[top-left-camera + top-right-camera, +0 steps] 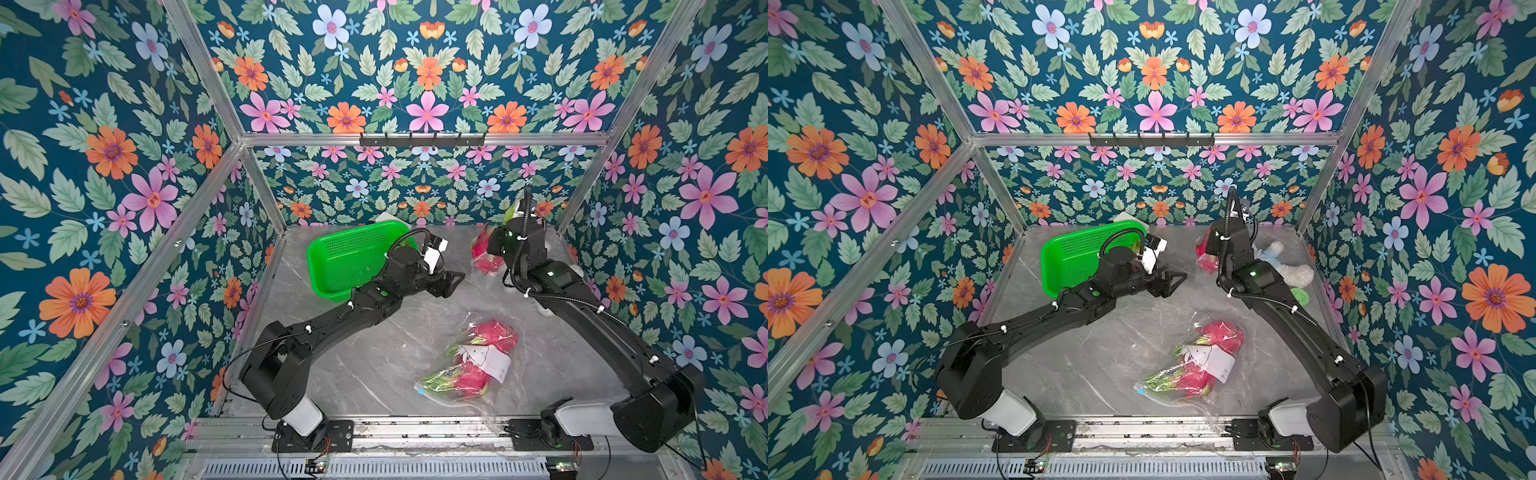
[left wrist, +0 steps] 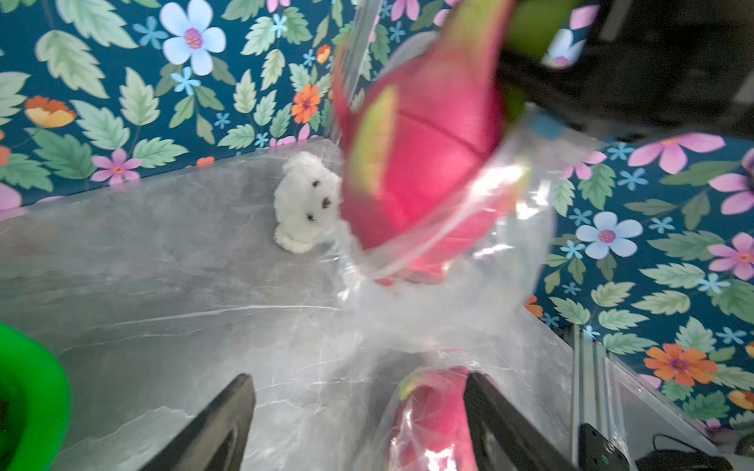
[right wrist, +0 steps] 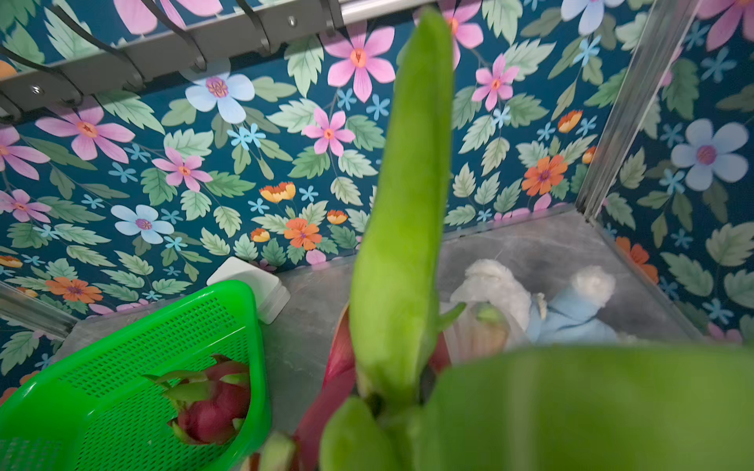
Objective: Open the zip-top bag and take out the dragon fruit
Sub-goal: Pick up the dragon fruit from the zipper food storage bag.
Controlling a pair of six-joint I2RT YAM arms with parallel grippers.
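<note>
Hanging by its green scales from the right gripper [image 1: 517,216], which looks clamped on them, the fruit [image 2: 424,163] sits half out of the bag [image 2: 469,293] above the table's [image 1: 374,353] back right, probably so the plastic can slide off. The left gripper [image 2: 363,424] hovers beside the bag, jaws wide apart and empty. Another fruit [image 3: 208,403] lies in the basket [image 1: 345,257], seemingly the drop spot. A second bag [image 1: 469,365] lies near the front.

Smooth grey marble-look with soft sheen on table [image 1: 374,353]. Glossy perforated green plastic for basket [image 1: 345,257]. Clear, shiny, crinkled film for bag [image 1: 451,397], with matt white paper label [image 1: 488,359]. Waxy pink skin on fruit [image 2: 428,163]. Fluffy white plush for bear [image 2: 304,204]. Brushed aluminium for frame [image 1: 415,139].
</note>
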